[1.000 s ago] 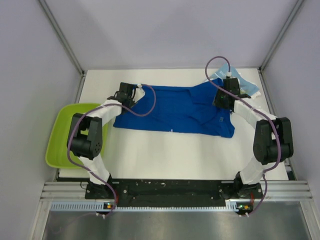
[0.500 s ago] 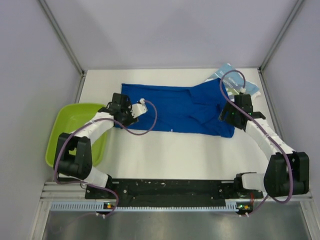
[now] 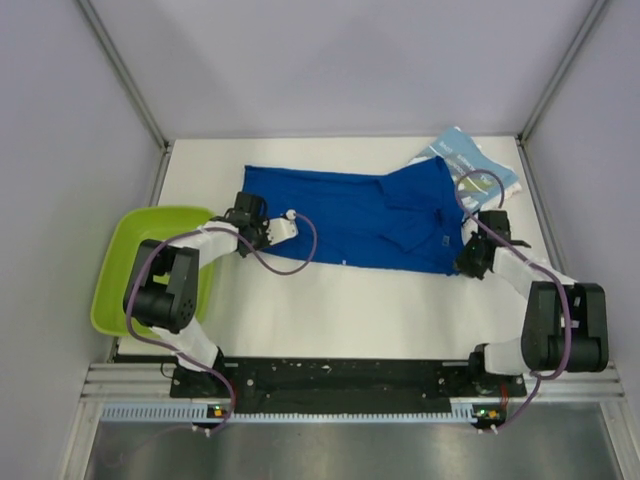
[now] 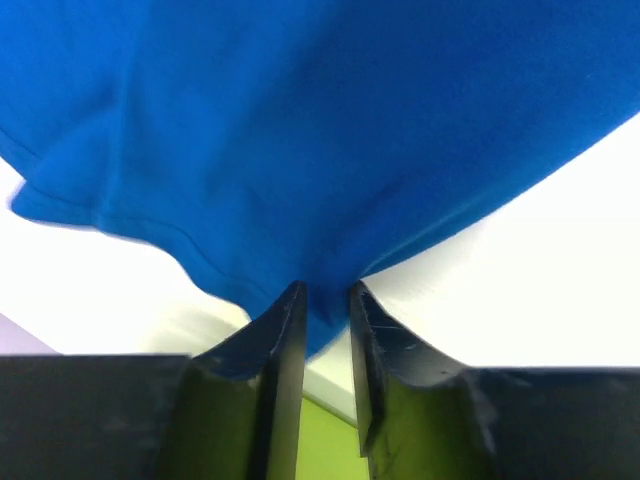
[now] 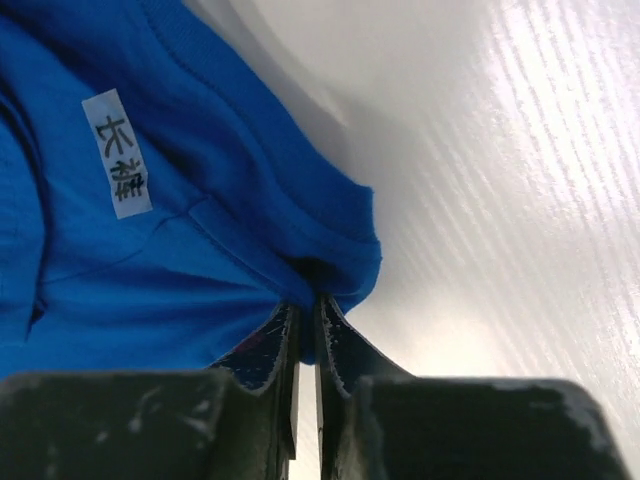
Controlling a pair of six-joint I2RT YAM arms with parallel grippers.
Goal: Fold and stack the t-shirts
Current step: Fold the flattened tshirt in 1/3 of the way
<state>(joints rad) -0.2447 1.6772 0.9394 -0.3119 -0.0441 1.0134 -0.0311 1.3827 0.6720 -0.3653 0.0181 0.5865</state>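
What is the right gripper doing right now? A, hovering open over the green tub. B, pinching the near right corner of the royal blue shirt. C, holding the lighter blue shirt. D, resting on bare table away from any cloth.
B: in the right wrist view the right gripper has its fingers closed on a corner fold of the royal blue shirt.

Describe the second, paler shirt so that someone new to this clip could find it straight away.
Start from the white table and go to its far right corner. There, poking out past the spread royal blue cloth t-shirt, lies a light teal-blue cloth t-shirt. Its paler colour and white print set it apart.
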